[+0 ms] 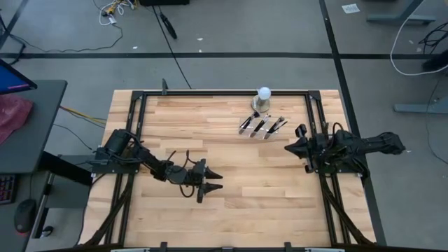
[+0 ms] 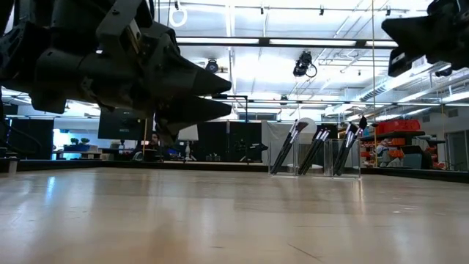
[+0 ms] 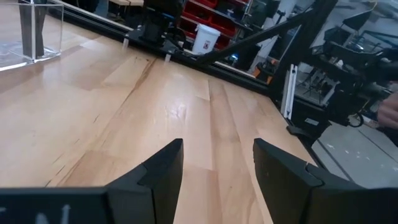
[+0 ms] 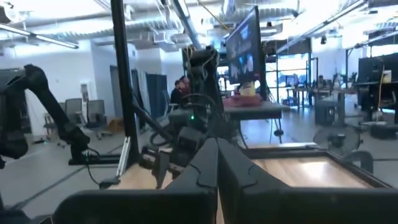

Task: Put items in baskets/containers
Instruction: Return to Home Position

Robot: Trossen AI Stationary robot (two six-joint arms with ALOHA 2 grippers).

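Observation:
Several slim dark makeup brushes [image 1: 262,126] stand slanting in a clear plastic tray [image 1: 271,133] at the far right of the table; in the low view the brushes [image 2: 315,149] lean with their bristle ends up against the walls of the tray [image 2: 330,158]. My left gripper [image 1: 218,180] hovers open over the table's middle near part, well short of the tray; its wrist view shows the left gripper [image 3: 217,152] above bare wood. My right gripper [image 1: 287,149] is shut, in the air just near-right of the tray, and holds nothing; the right gripper [image 4: 217,149] points toward the table's left.
A white ball on a grey round base [image 1: 263,95] stands at the far edge, just behind the tray. A black metal frame [image 1: 210,92] runs around the table. Bare wood [image 1: 245,203] spreads between the two arms. People and desks show in the room beyond.

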